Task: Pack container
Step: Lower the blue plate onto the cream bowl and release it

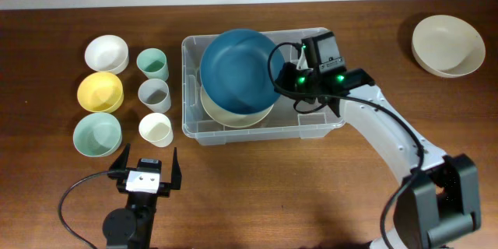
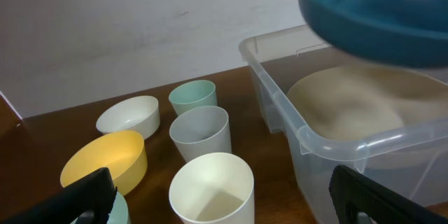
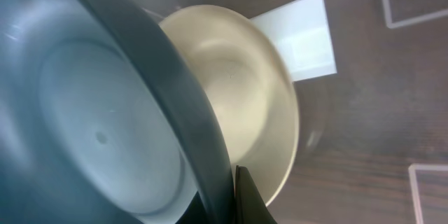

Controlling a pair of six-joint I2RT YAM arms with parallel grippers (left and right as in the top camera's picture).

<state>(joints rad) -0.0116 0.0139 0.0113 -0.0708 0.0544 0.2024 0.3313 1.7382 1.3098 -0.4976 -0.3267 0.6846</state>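
Note:
The container [image 1: 320,128], a clear plastic bin, stands mid-table with a cream bowl [image 1: 233,110] lying in it. My right gripper [image 1: 292,71] is shut on the rim of a dark blue bowl [image 1: 236,65], which hangs tilted over the container's left half. In the right wrist view the blue bowl [image 3: 98,133] fills the left side, its rim pinched against one black finger [image 3: 249,201], with the cream bowl [image 3: 245,91] and the white label [image 3: 301,35] below. My left gripper [image 1: 146,165] stands open near the front edge, left of the container [image 2: 308,136], and holds nothing.
Left of the container stand a white bowl [image 1: 106,53], a yellow bowl [image 1: 99,92], a mint bowl [image 1: 96,134], a green cup [image 1: 153,64], a grey cup [image 1: 154,94] and a cream cup [image 1: 156,129]. A beige bowl [image 1: 447,44] sits far right.

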